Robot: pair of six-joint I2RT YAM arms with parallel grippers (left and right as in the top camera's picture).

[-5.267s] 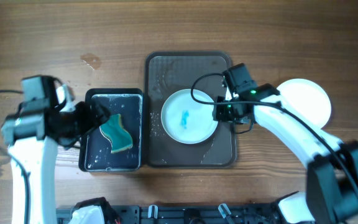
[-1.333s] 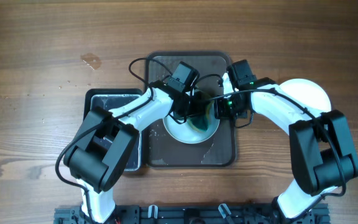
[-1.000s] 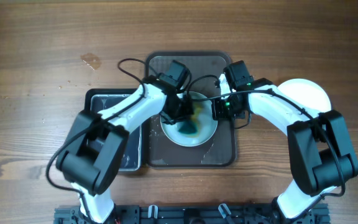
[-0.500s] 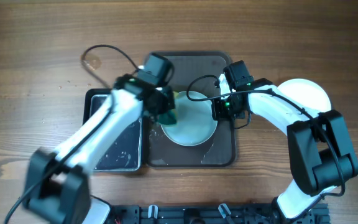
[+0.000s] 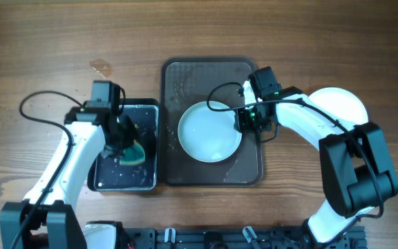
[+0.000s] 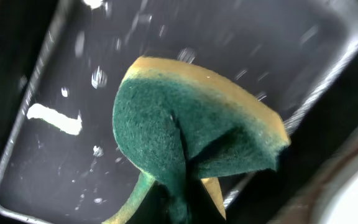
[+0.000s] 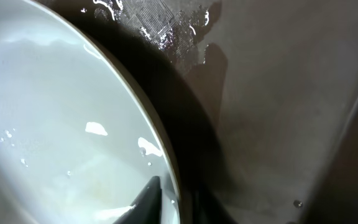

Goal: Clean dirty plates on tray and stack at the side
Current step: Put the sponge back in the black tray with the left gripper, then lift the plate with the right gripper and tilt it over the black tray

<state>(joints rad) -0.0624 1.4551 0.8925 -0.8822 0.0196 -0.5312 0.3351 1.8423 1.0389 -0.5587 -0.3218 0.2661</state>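
Note:
A white plate lies on the dark tray, its face wet and free of marks. My right gripper is shut on the plate's right rim; in the right wrist view one dark finger lies on the plate just inside the edge. My left gripper hangs over the black basin and is shut on a green and yellow sponge. The folded sponge fills the left wrist view, pinched at its lower end, above the basin's wet floor.
A second white plate sits on the wooden table to the right of the tray, partly under my right arm. A small wet stain marks the table at the back left. Droplets lie on the tray's floor.
My left arm has carried the sponge off the plate and leftward to the basin. The blue-green smear on the plate is gone. The right gripper has stayed on the rim.

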